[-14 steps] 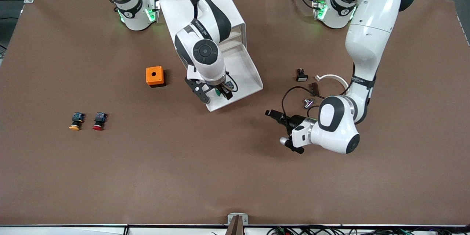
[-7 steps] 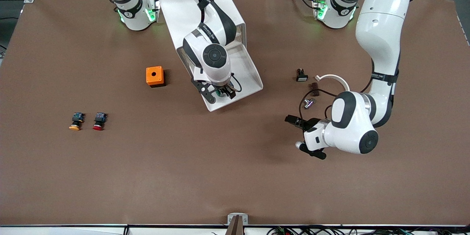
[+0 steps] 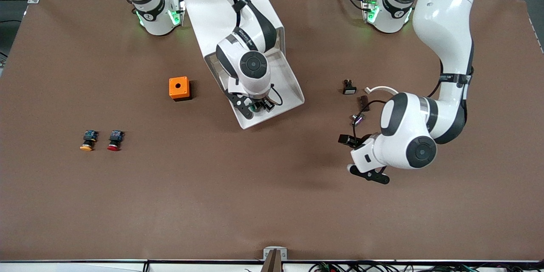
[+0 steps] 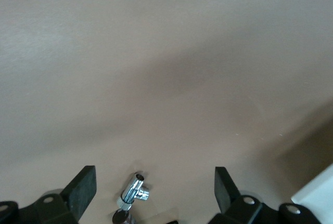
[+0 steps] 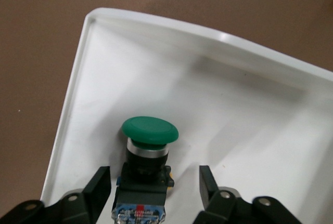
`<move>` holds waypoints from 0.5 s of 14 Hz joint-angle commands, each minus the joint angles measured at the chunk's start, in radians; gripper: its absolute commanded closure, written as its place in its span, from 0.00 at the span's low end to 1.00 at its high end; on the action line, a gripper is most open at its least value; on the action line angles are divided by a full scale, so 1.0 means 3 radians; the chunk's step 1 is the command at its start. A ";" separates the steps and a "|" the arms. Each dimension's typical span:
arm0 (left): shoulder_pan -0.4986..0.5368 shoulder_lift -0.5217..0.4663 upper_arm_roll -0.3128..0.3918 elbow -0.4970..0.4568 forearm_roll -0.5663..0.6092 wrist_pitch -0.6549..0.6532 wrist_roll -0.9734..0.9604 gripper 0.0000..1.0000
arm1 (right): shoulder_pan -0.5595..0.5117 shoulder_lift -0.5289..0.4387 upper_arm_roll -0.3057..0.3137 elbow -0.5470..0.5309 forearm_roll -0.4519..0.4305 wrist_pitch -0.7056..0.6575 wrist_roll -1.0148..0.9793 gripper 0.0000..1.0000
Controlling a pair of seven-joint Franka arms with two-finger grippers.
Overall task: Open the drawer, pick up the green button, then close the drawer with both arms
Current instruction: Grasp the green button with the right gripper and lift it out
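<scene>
Front camera looks down high over the table [image 3: 127, 204]; right wrist camera hangs close above the drawer [image 5: 250, 94], shared with it; left wrist camera faces bare table.

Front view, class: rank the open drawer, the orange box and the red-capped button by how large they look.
1. The drawer, by far the largest.
2. The orange box.
3. The red-capped button, smallest.
All three rest on the table, so the order is safe.
</scene>
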 commanded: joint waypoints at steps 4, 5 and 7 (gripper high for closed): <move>-0.0322 -0.0094 0.0054 -0.0028 0.0228 0.0004 -0.1074 0.00 | 0.0037 0.0084 -0.0031 0.0201 0.0064 -0.0063 0.0012 0.84; -0.0353 -0.0094 0.0054 -0.0028 0.0229 0.0004 -0.1193 0.00 | 0.0032 0.0074 -0.0031 0.0247 0.0064 -0.0088 0.0012 0.88; -0.0409 -0.0094 0.0054 -0.0028 0.0229 0.0014 -0.1352 0.00 | -0.0009 0.0048 -0.0036 0.0471 0.0059 -0.0470 -0.0013 0.91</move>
